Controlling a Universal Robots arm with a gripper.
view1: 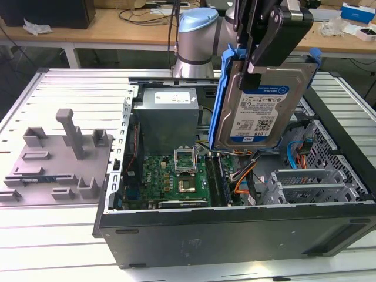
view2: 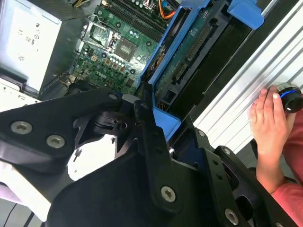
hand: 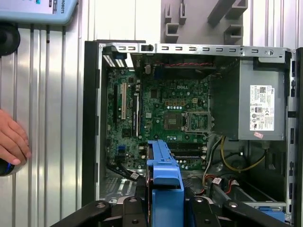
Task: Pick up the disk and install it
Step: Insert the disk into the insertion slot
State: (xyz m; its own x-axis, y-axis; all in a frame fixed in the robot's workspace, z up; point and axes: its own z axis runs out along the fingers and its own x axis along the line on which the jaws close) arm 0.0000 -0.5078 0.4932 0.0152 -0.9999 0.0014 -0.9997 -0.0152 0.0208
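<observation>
Claw (view1: 251,69) pinches the disk (view1: 261,106) by its upper edge; I see it hanging on edge above the open computer case (view1: 235,232). Beneath it lie the motherboard (view1: 176,176), power supply (view1: 167,111) and orange cables (view1: 242,179). A person's hand (view2: 266,120) lies on the surface (view2: 227,99) beside the case.

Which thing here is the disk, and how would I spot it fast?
Find the open computer case on the slatted metal table. Above it, the gripper holds the disk upright by its upper edge. Unlike the grey power supply inside the case, it is a flat silver slab with a white and blue label, framed by a bright blue bracket.
</observation>
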